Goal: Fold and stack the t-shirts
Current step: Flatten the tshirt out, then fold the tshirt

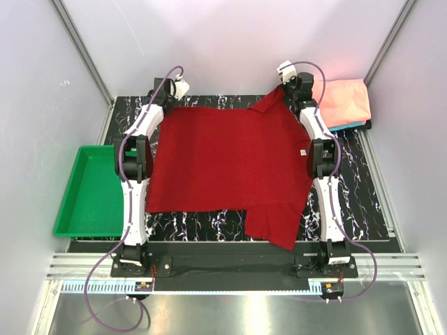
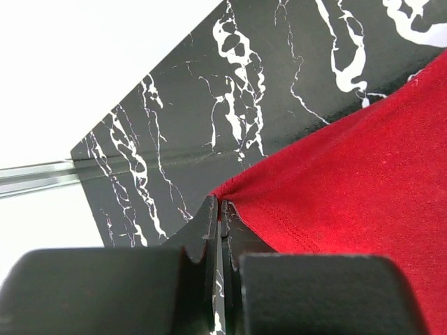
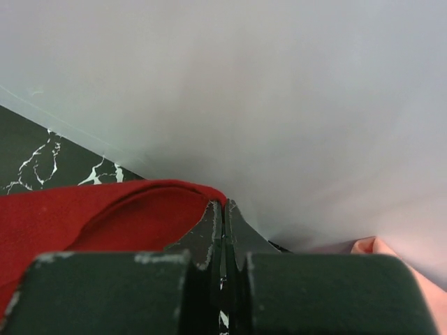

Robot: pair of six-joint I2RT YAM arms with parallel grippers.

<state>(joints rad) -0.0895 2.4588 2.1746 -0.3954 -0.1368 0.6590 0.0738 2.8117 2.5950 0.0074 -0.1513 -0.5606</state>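
Here the left gripper [image 1: 173, 93] and right gripper [image 1: 286, 86] each pinch a far corner of the red shirt [image 1: 223, 157], jaws closed on cloth. It lies spread on the mat [image 1: 363, 202]; the pink shirt [image 1: 341, 101] sits folded far right. The fold likely wants both hands moving level and together, so the edge runs straight. Only the top view shows the skewed near sleeve [image 1: 269, 227]; the wrist views confirm each grip.
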